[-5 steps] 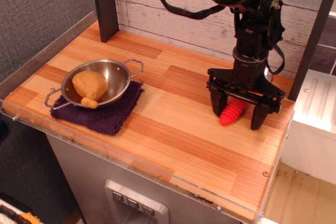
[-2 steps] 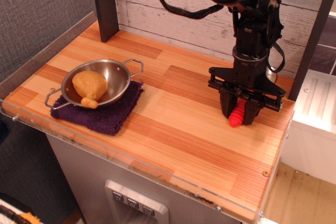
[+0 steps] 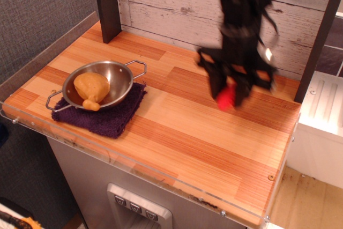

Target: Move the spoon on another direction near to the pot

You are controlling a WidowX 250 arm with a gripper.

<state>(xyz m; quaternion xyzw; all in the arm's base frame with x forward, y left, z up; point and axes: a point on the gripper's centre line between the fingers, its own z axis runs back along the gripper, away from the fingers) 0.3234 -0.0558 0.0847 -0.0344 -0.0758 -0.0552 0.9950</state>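
The pot [image 3: 115, 78] is a shallow steel bowl with two wire loop handles at the table's left, resting on a dark purple cloth [image 3: 102, 112]. A yellow-brown chicken-leg toy [image 3: 91, 89] lies inside it. My gripper [image 3: 229, 93], blurred by motion, is shut on the spoon's red ribbed handle [image 3: 226, 97] and holds it lifted above the table's right half. The spoon's silver bowl [image 3: 268, 53] shows as a bright blur behind the gripper, far right of the pot.
A dark post [image 3: 107, 4] stands at the back left against the white plank wall. A clear lip runs along the table's front edge [image 3: 161, 178]. A white appliance [image 3: 321, 127] stands off the table's right side.
The open gripper closed on the red handle, then lifted the spoon and moved it left and back, toward the table's middle. The pot has not moved.
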